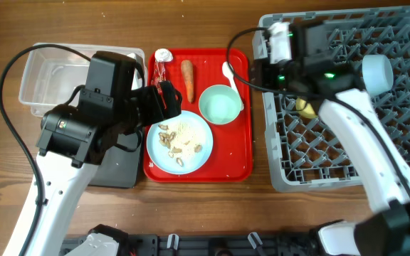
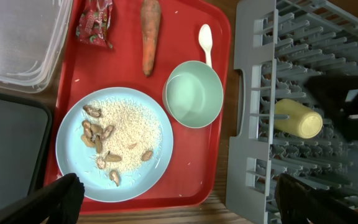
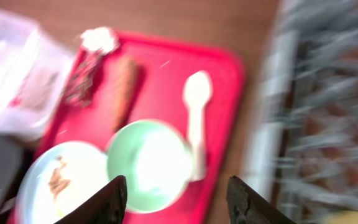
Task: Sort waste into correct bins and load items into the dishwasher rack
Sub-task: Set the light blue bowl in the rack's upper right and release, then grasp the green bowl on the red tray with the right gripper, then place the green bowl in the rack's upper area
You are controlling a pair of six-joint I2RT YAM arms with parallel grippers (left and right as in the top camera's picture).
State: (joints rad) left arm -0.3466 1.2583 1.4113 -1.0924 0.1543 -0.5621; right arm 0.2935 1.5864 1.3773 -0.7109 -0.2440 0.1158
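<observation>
The left gripper [image 2: 180, 198] is held wide open and the right gripper is half open, both empty, at the tray [image 1: 235, 153], apparently readied for picking.

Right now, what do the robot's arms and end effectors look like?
The left arm and right arm have white links with black joint housings and black cables. A green light glows on the right arm. The left end effector and right end effector have dark, tapered fingers.
</observation>
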